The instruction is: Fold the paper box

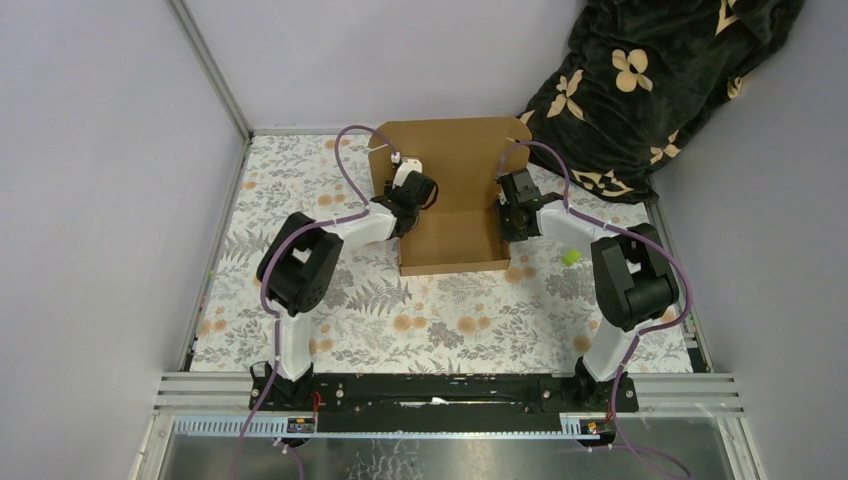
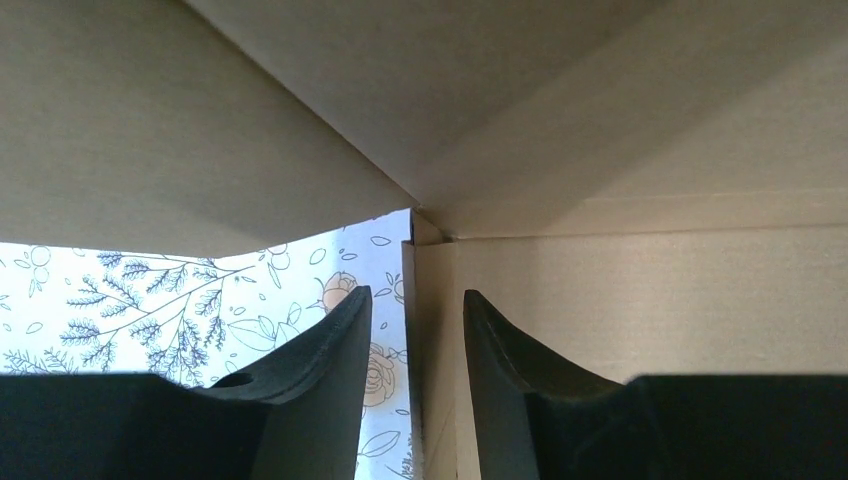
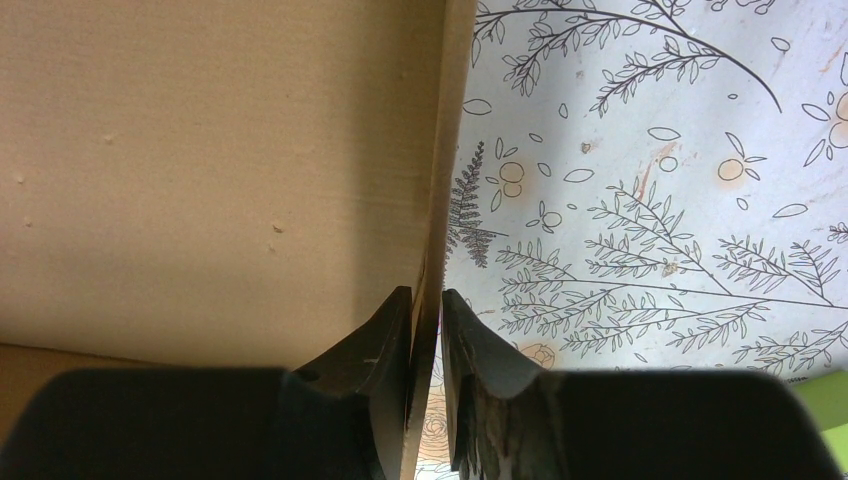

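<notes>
The paper box [image 1: 455,240] is brown cardboard, half formed, sitting at the back middle of the table with its lid panel standing up behind. My left gripper [image 1: 405,200] is at the box's left wall. In the left wrist view its jaws [image 2: 416,293] stand open astride the upright wall edge [image 2: 432,330], with a gap on both sides. At the right wall, my right gripper [image 1: 507,212] has its fingers [image 3: 426,292] shut on the thin cardboard wall [image 3: 436,220], one finger inside the box and one outside.
A small lime-green block [image 1: 571,257] lies on the floral tablecloth just right of the box, close to the right arm; it shows as the block's corner [image 3: 826,400] in the right wrist view. A dark flowered blanket [image 1: 650,80] is heaped at the back right. Grey walls enclose the table.
</notes>
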You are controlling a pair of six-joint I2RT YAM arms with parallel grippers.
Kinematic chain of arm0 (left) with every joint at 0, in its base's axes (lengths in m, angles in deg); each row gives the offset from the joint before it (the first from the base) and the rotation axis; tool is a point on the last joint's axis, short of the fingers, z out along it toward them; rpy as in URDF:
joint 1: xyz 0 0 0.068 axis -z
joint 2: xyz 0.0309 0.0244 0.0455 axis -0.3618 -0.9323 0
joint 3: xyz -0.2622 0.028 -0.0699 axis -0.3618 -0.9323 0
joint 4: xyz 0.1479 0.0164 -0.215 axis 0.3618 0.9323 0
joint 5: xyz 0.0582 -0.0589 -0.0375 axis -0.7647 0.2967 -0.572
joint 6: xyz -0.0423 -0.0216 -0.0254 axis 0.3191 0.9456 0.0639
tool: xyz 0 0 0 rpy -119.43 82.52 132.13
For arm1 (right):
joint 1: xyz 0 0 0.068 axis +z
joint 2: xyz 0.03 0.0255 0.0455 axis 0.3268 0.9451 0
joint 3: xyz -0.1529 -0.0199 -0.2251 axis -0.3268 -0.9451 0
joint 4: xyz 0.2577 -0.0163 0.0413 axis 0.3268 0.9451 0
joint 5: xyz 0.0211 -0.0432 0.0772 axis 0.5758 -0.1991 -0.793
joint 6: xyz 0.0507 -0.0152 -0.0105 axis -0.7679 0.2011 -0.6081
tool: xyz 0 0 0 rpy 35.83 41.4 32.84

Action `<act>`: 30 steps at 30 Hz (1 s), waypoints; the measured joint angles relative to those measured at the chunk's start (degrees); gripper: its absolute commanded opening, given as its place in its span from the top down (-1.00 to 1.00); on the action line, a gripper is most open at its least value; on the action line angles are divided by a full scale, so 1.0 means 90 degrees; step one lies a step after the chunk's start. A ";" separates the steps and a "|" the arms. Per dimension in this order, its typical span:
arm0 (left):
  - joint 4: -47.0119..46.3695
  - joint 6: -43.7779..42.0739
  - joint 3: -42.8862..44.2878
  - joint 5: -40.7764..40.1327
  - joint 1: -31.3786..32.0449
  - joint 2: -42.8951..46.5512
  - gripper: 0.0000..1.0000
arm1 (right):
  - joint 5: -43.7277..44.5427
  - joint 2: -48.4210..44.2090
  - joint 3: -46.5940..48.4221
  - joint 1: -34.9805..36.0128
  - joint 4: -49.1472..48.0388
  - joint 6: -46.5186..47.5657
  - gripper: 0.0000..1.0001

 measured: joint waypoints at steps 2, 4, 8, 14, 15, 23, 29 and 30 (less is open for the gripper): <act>-0.0085 0.0002 -0.0027 -0.0002 -0.0022 -0.0005 0.11 | -0.0002 0.0000 0.0000 0.0000 -0.0002 0.0005 0.51; -0.0165 0.0007 -0.0034 0.0000 -0.0027 -0.0024 0.13 | -0.0002 0.0000 0.0000 0.0000 -0.0002 0.0012 0.51; -0.0311 0.0029 -0.0080 0.0002 -0.0029 -0.0109 0.20 | -0.0002 0.0000 0.0000 0.0000 0.0000 0.0046 0.51; -0.0425 0.0090 -0.0194 -0.0002 -0.0027 -0.0289 0.38 | -0.0005 0.0000 0.0000 0.0000 -0.0005 0.0058 0.51; -0.0452 0.0097 -0.0194 -0.0012 -0.0027 -0.0301 0.42 | -0.0005 0.0000 0.0000 0.0000 -0.0002 0.0058 0.51; -0.0607 0.0199 -0.0197 -0.0056 -0.0027 -0.0311 0.75 | -0.0012 0.0000 0.0000 0.0000 -0.0010 0.0058 0.51; -0.0697 0.0245 -0.0197 -0.0080 -0.0027 -0.0311 0.23 | -0.0024 0.0000 -0.0007 0.0000 -0.0015 0.0058 0.51; -0.0685 0.0236 -0.0197 -0.0121 -0.0027 -0.0311 0.10 | -0.0024 0.0000 -0.0007 0.0000 -0.0012 0.0058 0.51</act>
